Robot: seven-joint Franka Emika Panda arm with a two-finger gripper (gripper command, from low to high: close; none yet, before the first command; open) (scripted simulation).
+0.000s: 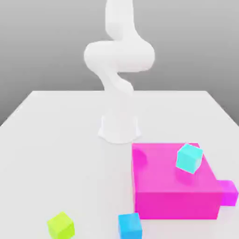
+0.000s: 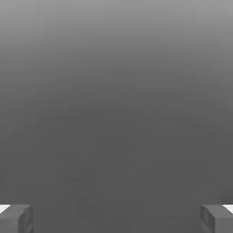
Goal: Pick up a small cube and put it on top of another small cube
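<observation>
You have four small cubes, one big block, one arm and one table in front of you.

Nearest, along the table's front edge: one lime cube toward the exterior view's left, and one blue cube just right of it, near the middle of that edge. The two stand well apart from each other. Both are plain, flat-coloured and sharp-edged, with no texture or marking.

Next back: one big magenta block, a low square slab with a matte top, just behind the blue cube. The small pink cube sits against the block's right wall near its front corner, at the table's right edge; you see it partly cut off by the block. One turquoise cube sits tilted over the block's top, near its far right corner, casting a shadow on the slab.

Farthest: one white arm, smooth and rounded, its round base planted mid-table behind the block.

In the hand view your gripper is spread wide with nothing between the two grey, blocky fingertips, facing plain grey background.
</observation>
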